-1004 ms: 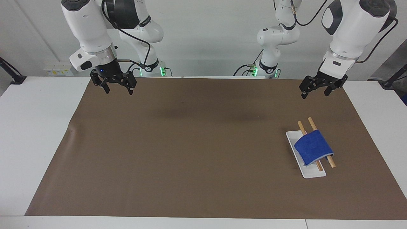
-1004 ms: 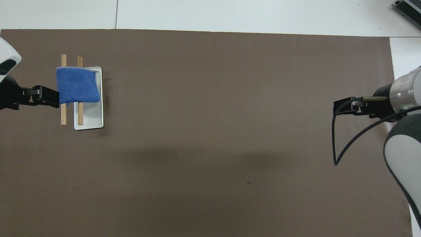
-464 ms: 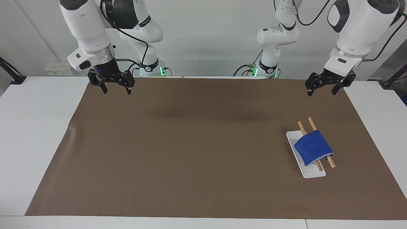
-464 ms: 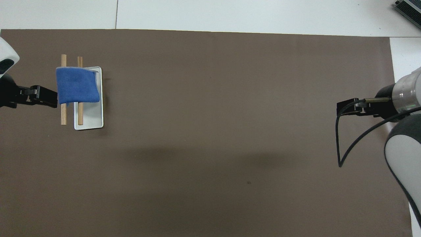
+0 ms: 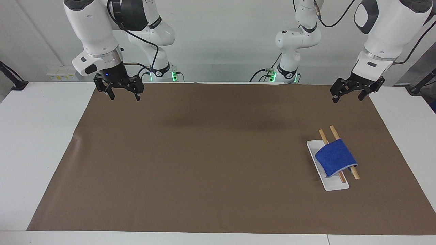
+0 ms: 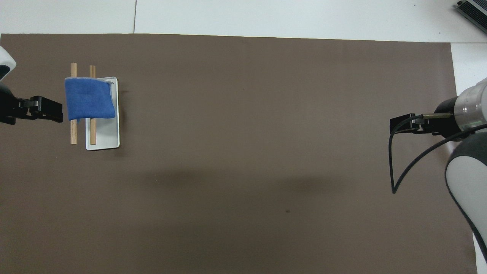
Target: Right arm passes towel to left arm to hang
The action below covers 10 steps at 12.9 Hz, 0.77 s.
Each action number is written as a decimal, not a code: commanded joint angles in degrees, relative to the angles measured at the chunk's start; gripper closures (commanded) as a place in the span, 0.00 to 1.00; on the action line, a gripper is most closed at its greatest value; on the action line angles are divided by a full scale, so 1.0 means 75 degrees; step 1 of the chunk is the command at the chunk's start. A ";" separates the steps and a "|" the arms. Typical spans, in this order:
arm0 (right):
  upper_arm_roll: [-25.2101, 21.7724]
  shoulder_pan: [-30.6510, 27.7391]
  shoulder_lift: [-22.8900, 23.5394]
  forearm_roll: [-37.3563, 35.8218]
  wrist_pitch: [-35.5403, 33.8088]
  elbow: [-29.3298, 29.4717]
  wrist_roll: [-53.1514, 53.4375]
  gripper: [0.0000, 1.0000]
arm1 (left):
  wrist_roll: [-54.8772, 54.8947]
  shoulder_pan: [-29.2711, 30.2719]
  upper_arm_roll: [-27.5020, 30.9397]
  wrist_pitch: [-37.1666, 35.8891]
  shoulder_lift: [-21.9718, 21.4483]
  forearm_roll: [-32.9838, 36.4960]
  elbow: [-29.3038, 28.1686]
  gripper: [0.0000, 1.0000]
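The royal-blue towel (image 5: 335, 157) hangs draped over two wooden rods (image 5: 333, 132), one on a white tray (image 5: 335, 185) and one beside it, toward the left arm's end of the table. It also shows in the overhead view (image 6: 89, 98). My left gripper (image 5: 348, 98) is open and empty, raised over the mat's edge nearest the robots, apart from the towel; in the overhead view (image 6: 57, 111) it sits just beside the rods (image 6: 73, 133). My right gripper (image 5: 125, 98) is open and empty over the mat's corner at the right arm's end (image 6: 395, 125).
A brown mat (image 5: 204, 163) covers most of the white table (image 5: 37, 136). The tray's bare part (image 6: 104, 137) lies on the mat. A black cable (image 6: 392, 182) loops down from the right wrist.
My left gripper has drawn back from the towel, up and toward the left arm's end of the table. My right gripper has barely moved. The towel has not moved.
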 commanded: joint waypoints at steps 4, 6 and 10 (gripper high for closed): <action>0.0029 -0.0097 -0.0089 0.0055 0.0014 -0.0022 -0.0137 0.00 | -0.0046 0.0369 -0.0015 0.0114 0.0040 -0.0163 0.0099 0.00; 0.0017 -0.0097 -0.0089 0.0055 0.0014 -0.0022 -0.0149 0.00 | -0.0070 0.0358 -0.0015 0.0114 0.0017 -0.0163 0.0029 0.00; 0.0017 -0.0097 -0.0089 0.0055 0.0014 -0.0022 -0.0149 0.00 | -0.0105 0.0276 -0.0027 0.0114 -0.0030 -0.0151 -0.0065 0.00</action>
